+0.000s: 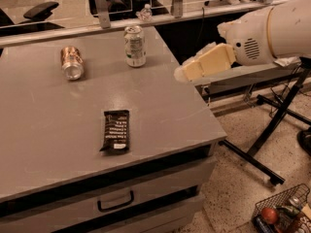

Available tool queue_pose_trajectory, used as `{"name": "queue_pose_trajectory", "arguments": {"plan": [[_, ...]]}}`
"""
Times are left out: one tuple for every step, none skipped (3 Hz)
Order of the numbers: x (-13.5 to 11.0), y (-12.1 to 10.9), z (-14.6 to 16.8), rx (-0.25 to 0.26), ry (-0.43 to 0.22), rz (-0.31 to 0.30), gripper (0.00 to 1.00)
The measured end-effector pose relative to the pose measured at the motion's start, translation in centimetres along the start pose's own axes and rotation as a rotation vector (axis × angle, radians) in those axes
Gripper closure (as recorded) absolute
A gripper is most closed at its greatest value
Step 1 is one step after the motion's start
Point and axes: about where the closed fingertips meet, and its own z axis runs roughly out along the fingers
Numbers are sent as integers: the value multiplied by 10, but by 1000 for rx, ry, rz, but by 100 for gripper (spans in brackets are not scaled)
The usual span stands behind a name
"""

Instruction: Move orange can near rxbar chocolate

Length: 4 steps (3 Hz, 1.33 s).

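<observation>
The orange can [71, 62] lies on its side at the back left of the grey table [160, 110], its silver end facing front. The rxbar chocolate [116, 131], a flat black wrapper with white text, lies near the table's middle front, well in front of the can. My gripper [183, 73] is at the tip of the pale arm coming in from the right, above the table's right edge, to the right of both objects and touching neither. It holds nothing that I can see.
A white-and-green can [135, 45] stands upright at the back of the table. A small water bottle [145, 12] stands behind it on the ledge. A drawer handle [115, 201] is below the table front. A wire basket [284, 212] and a black stand leg [272, 130] are on the floor at right.
</observation>
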Motion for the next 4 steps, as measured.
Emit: {"name": "queue_pose_trajectory", "arguments": {"plan": [[-4,7,8,11,-16,23,0],[-13,31,36,22,-26,55,0],[-22,46,78,86,-40,105,0],[-36,43,130,186,-88,88,0]]}}
